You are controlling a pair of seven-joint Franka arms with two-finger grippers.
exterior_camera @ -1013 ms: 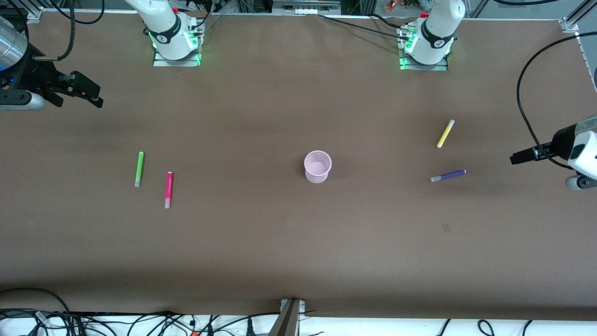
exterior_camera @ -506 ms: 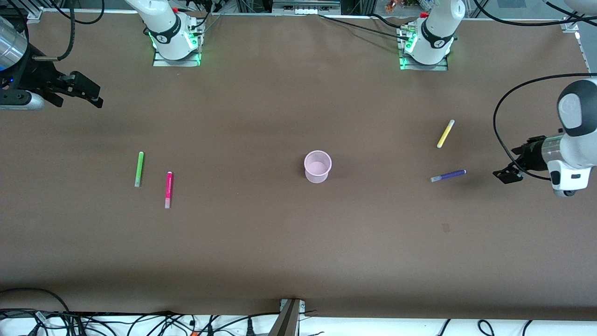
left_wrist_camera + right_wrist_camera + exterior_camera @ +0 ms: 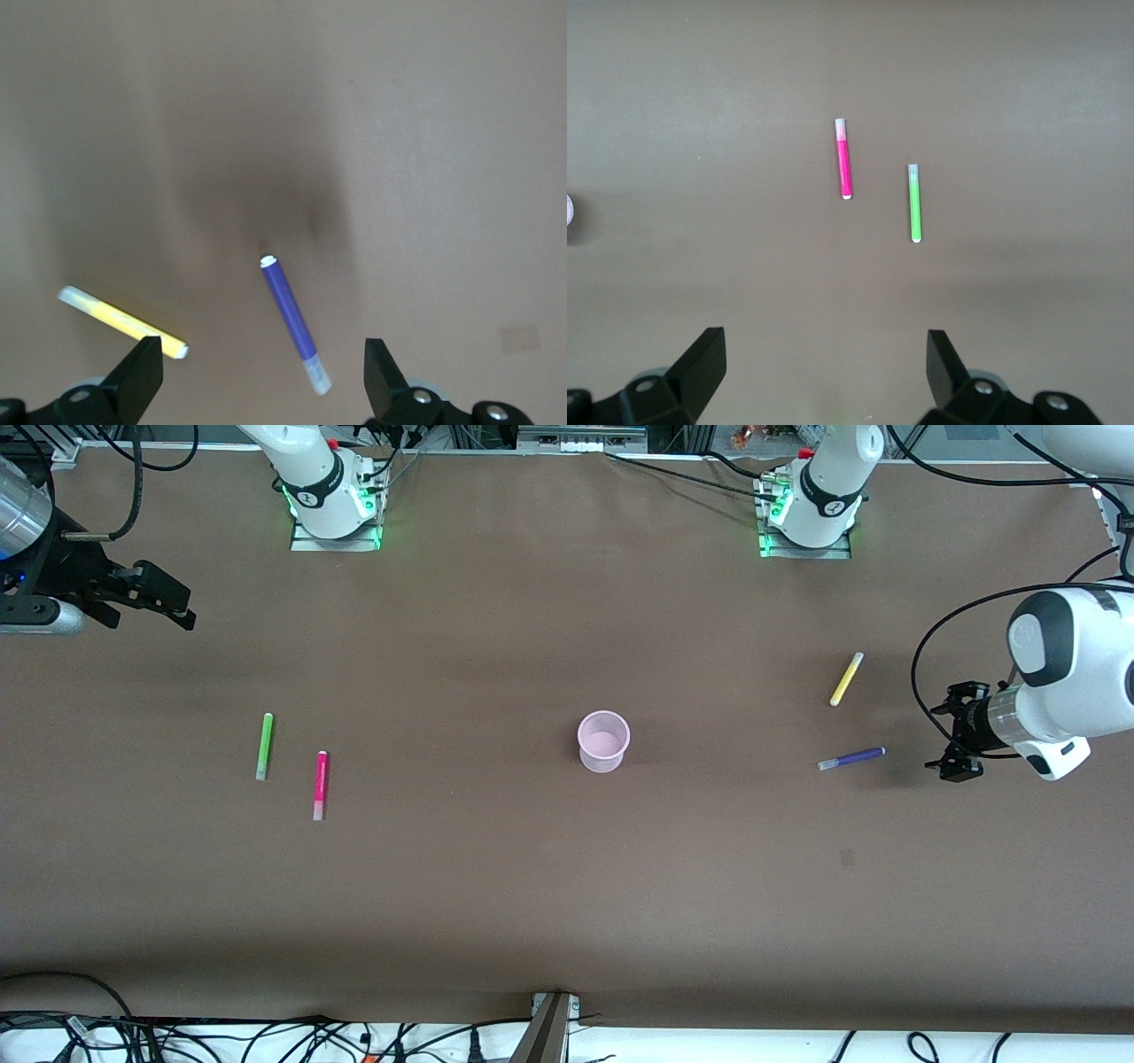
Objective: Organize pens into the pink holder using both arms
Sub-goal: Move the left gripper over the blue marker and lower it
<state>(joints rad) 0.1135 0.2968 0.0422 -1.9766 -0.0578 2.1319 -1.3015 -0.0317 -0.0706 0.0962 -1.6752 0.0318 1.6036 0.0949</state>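
The left gripper point(image 3: 955, 731) is hanging over the table point(image 3: 532, 886) at the left arm's end, just beside the purple pen point(image 3: 851, 758), with its fingers point(image 3: 142, 376) spread wide and nothing between them. From its own wrist camera the purple pen point(image 3: 294, 322) is lying between the two fingertips, with the yellow pen point(image 3: 121, 320) off to one side, close to one finger. That makes the purple pen the likely first pick, and doing it well means centring over the pen's coloured barrel, turning the wrist so the fingers straddle it crosswise, and coming straight down so the yellow pen point(image 3: 846, 678) is not nudged. The pen is thin and lying flat, so I'd expect the fingertips need to reach almost to the table before closing. The pink holder point(image 3: 603, 740) is standing upright and empty in the middle of the table, well apart from every pen. The right gripper point(image 3: 146, 595) is waiting high over the right arm's end, fingers point(image 3: 700, 363) apart and empty, looking down on the magenta pen point(image 3: 843, 158) and green pen point(image 3: 914, 203). Those two, green pen point(image 3: 264, 746) and magenta pen point(image 3: 320, 785), are lying near each other, side by side.
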